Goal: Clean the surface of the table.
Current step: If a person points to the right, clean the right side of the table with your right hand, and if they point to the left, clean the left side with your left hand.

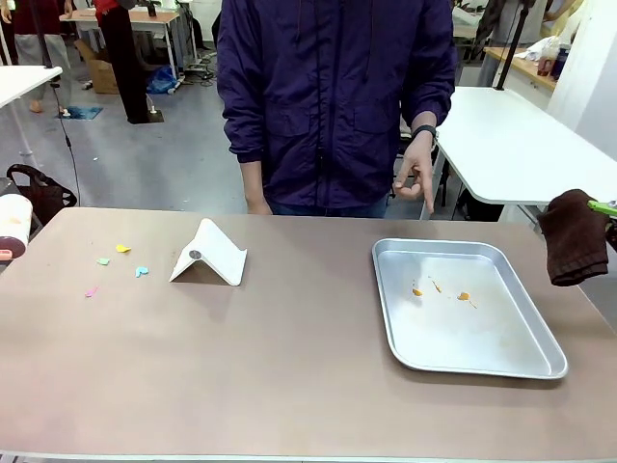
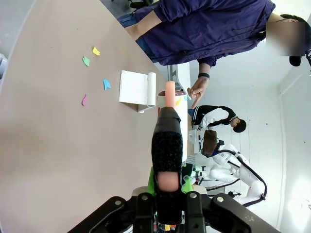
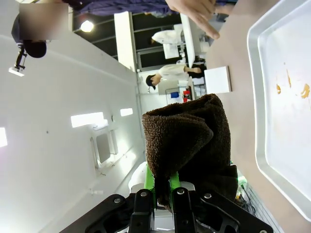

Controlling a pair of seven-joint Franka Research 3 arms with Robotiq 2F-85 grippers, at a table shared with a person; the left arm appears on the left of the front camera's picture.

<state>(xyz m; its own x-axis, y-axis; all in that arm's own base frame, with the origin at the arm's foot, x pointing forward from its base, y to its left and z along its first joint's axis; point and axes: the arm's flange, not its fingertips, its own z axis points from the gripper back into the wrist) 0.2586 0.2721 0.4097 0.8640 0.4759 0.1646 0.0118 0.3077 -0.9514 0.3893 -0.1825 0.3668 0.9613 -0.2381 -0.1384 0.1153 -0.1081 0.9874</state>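
Nearest the lens in the left wrist view, the left gripper (image 2: 167,188) is seen closed on the black handle of a lint roller (image 2: 167,141). Its green pads (image 2: 186,183) are pressed against the handle's sides, and the white roll with its pink tip is pointed toward 12 o'clock. In the right wrist view, the right gripper (image 3: 163,189) is clamped on a brown cloth (image 3: 187,141), which is bunched upward from between the fingers. In the front view the cloth is seen at the 3 o'clock edge of the table (image 1: 289,367) and the roller at its 9 o'clock edge. The taupe table top is spread across the whole foreground. A steel tray (image 1: 472,338) holding orange scraps (image 1: 464,297) is set at about 3 o'clock from the table's middle. A white folded card (image 1: 208,255) is placed at about 11 o'clock, with coloured paper bits (image 1: 122,249) scattered farther out at 10 o'clock. At 12 o'clock a person is stood behind the far edge, one hand (image 1: 416,174) lowered with its fingers pointed down.
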